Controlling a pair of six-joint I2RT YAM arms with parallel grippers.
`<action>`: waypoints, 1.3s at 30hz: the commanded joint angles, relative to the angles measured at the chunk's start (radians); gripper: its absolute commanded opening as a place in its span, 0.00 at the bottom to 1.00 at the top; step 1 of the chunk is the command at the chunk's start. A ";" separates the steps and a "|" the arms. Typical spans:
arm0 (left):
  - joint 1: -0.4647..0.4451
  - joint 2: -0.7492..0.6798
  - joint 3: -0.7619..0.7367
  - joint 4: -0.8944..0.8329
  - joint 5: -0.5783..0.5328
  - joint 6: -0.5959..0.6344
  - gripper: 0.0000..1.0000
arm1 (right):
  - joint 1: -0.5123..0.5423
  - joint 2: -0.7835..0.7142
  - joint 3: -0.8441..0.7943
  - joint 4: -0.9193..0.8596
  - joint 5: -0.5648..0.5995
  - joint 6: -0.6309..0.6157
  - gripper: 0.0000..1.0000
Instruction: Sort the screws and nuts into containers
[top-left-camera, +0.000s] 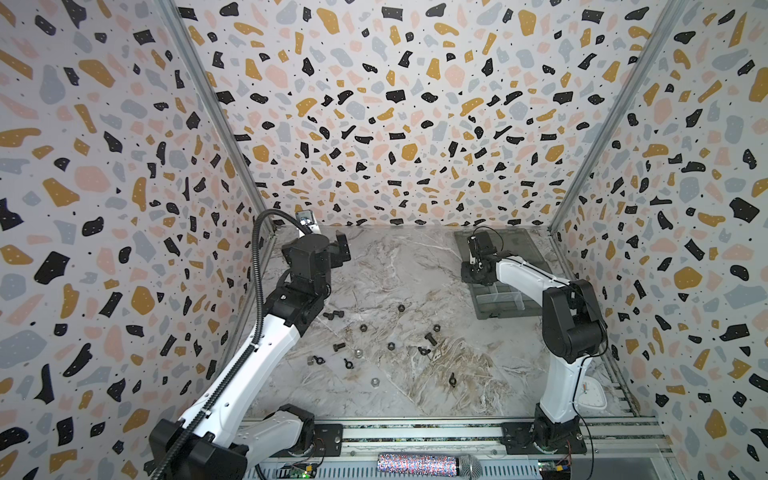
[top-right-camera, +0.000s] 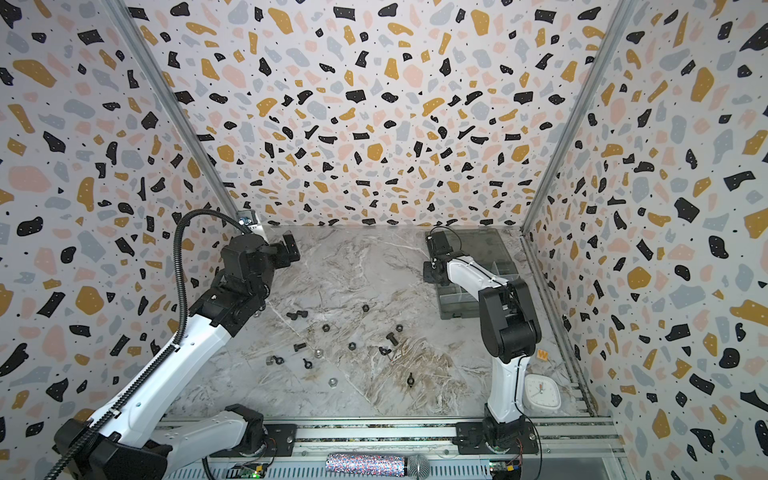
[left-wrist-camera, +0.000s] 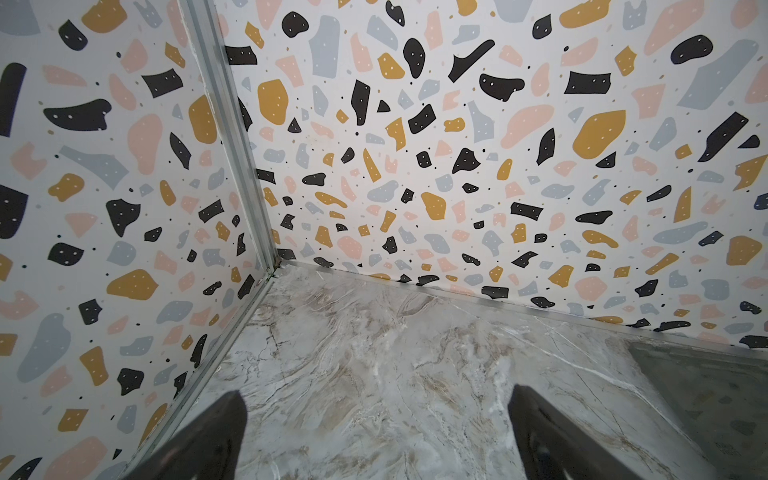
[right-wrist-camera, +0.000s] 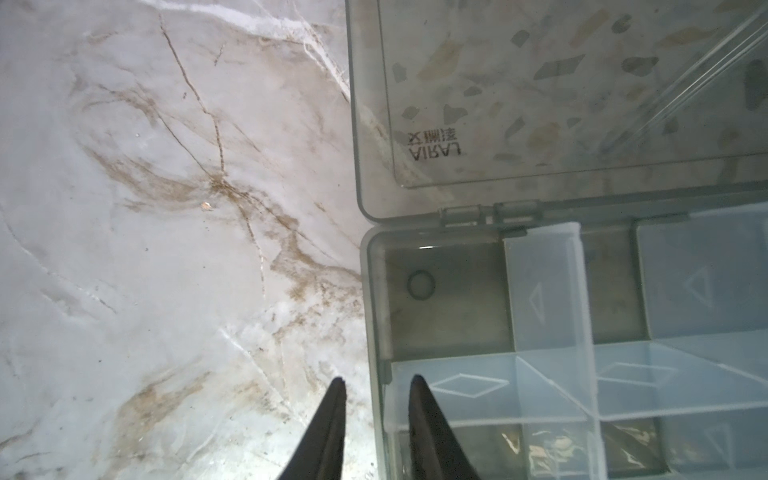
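While the left gripper (left-wrist-camera: 376, 392) gapes and the right gripper (right-wrist-camera: 377, 380) stands slightly parted, both empty, we'd pinch the hard, slippery screws (top-left-camera: 431, 338) across their heads

left arm (top-left-camera: 266, 345) raised, elbow bent, wrist aimed at far left corner | left gripper (left-wrist-camera: 376, 390) spread wide | right arm (top-left-camera: 523, 274) extended far, wrist pitched down | right gripper (right-wrist-camera: 377, 379) parted narrowly

Black fingers (right-wrist-camera: 430, 436) on my right gripper (right-wrist-camera: 377, 379), bench (top-left-camera: 415, 399) marbled grey-white with tan veins, box (right-wrist-camera: 375, 316) smoky grey, dividers (right-wrist-camera: 544, 291) milky pale, screws (top-left-camera: 430, 338) black, nuts (top-left-camera: 375, 381) black or silver, walls (top-left-camera: 374, 104) terrazzo-flecked mustard, pink, grey, black.
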 joint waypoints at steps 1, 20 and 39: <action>-0.002 0.000 -0.008 0.053 0.005 0.019 1.00 | 0.007 -0.079 -0.013 -0.073 0.026 -0.025 0.31; -0.002 0.020 -0.011 0.030 0.085 0.027 1.00 | 0.027 -0.054 -0.121 -0.057 -0.068 -0.014 0.18; -0.002 -0.062 -0.065 -0.063 0.078 0.038 1.00 | 0.132 0.236 0.273 -0.141 -0.190 0.018 0.05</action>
